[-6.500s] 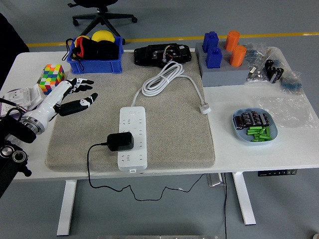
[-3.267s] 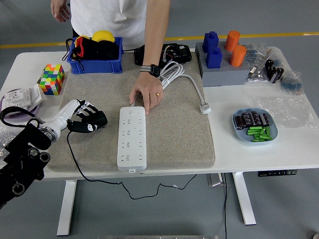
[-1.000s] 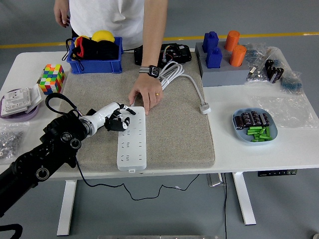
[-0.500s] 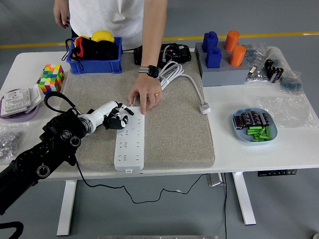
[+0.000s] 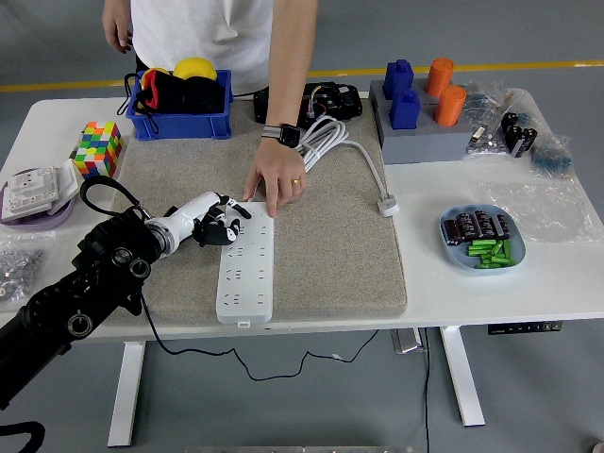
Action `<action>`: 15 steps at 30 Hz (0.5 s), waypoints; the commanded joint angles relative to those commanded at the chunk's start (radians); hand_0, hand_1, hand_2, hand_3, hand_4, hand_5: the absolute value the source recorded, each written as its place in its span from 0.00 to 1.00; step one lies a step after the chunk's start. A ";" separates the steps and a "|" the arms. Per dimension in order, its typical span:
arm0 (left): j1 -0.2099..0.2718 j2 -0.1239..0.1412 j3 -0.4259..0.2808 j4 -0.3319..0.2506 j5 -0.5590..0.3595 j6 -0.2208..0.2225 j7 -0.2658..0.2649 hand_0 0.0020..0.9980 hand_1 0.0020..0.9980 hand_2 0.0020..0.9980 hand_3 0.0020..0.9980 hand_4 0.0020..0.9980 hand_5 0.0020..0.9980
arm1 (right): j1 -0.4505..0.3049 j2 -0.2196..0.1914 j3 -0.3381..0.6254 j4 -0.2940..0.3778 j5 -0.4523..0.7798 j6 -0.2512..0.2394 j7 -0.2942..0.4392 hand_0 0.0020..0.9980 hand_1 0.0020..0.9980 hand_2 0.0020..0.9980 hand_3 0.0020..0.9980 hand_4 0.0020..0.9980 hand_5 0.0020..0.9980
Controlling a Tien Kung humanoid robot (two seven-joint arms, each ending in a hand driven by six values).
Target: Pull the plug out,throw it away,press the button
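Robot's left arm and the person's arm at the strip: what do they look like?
The robot's left arm is black with round joint housings and a looping black cable; its left hand is white with black fingertips. The person's hand wears a ring, with a black watch on the wrist and a white shirt.

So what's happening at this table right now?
The robot's left hand is reaching in from the left onto the far end of a white power strip lying on a grey mat, its fingers curled down over the strip. A person standing across the table rests one hand on that same end of the strip. No plug is in the strip. The robot's other arm is out of view.
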 joint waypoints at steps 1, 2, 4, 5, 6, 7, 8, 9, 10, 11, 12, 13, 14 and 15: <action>0.000 0.002 0.000 -0.008 -0.001 -0.002 0.002 0.03 0.04 0.15 0.72 0.23 0.00 | 0.000 0.000 0.000 0.000 0.000 0.000 0.000 0.73 0.68 0.66 0.63 0.74 0.60; 0.000 0.003 0.001 -0.014 -0.002 -0.004 0.004 0.03 0.04 0.15 0.71 0.24 0.00 | 0.000 0.000 0.001 0.000 0.000 0.000 0.000 0.73 0.68 0.66 0.63 0.74 0.60; -0.001 0.005 0.003 -0.025 -0.005 -0.006 0.008 0.03 0.04 0.15 0.71 0.24 0.00 | -0.001 0.000 0.001 -0.001 0.000 0.000 0.000 0.73 0.68 0.66 0.63 0.74 0.60; -0.002 0.005 0.004 -0.029 -0.004 -0.007 0.010 0.03 0.04 0.15 0.71 0.24 0.00 | -0.001 0.000 0.001 0.000 0.001 0.000 0.000 0.73 0.68 0.66 0.63 0.74 0.60; -0.002 0.005 0.004 -0.030 -0.005 -0.008 0.011 0.03 0.04 0.15 0.71 0.24 0.00 | 0.000 0.001 0.001 0.000 0.000 0.000 0.000 0.73 0.68 0.66 0.63 0.74 0.60; -0.002 0.004 0.004 -0.032 -0.006 -0.009 0.011 0.03 0.04 0.15 0.71 0.24 0.00 | 0.000 0.001 0.002 0.000 0.000 0.000 0.000 0.73 0.68 0.66 0.63 0.74 0.60; -0.004 0.003 0.005 -0.030 -0.006 -0.008 0.010 0.04 0.04 0.15 0.71 0.23 0.00 | 0.000 0.001 0.003 0.000 0.000 0.000 0.000 0.73 0.68 0.66 0.63 0.74 0.60; -0.005 0.002 0.006 -0.028 -0.006 -0.007 0.009 0.04 0.04 0.15 0.71 0.23 0.00 | 0.001 0.001 0.003 0.001 0.000 0.000 0.000 0.73 0.68 0.66 0.63 0.74 0.60; -0.008 -0.001 0.009 -0.019 -0.006 -0.007 0.009 0.04 0.04 0.15 0.71 0.23 0.00 | 0.001 0.001 0.002 0.001 0.001 0.000 0.000 0.73 0.68 0.66 0.63 0.74 0.60; -0.009 -0.002 0.011 -0.013 -0.006 -0.007 0.009 0.04 0.04 0.15 0.71 0.23 0.00 | 0.001 0.001 0.002 0.001 0.000 0.000 0.000 0.73 0.68 0.66 0.63 0.74 0.60; -0.011 -0.002 0.014 -0.007 -0.007 -0.007 0.008 0.04 0.04 0.15 0.71 0.23 0.00 | 0.001 0.001 0.003 0.001 0.000 0.000 0.000 0.73 0.68 0.66 0.63 0.74 0.60; -0.011 -0.003 0.016 -0.004 -0.007 -0.006 0.007 0.04 0.04 0.15 0.71 0.23 0.00 | 0.001 0.000 0.003 0.001 0.000 0.000 0.000 0.73 0.68 0.66 0.63 0.74 0.60; -0.012 -0.003 0.019 0.002 -0.007 -0.004 0.005 0.04 0.04 0.15 0.71 0.23 0.00 | 0.001 0.001 0.003 0.001 0.001 0.000 0.000 0.73 0.68 0.66 0.63 0.74 0.60; -0.013 -0.004 0.020 0.006 -0.006 -0.003 0.004 0.04 0.04 0.15 0.71 0.23 0.00 | 0.001 0.001 0.003 0.000 0.000 0.000 0.000 0.73 0.68 0.66 0.63 0.74 0.60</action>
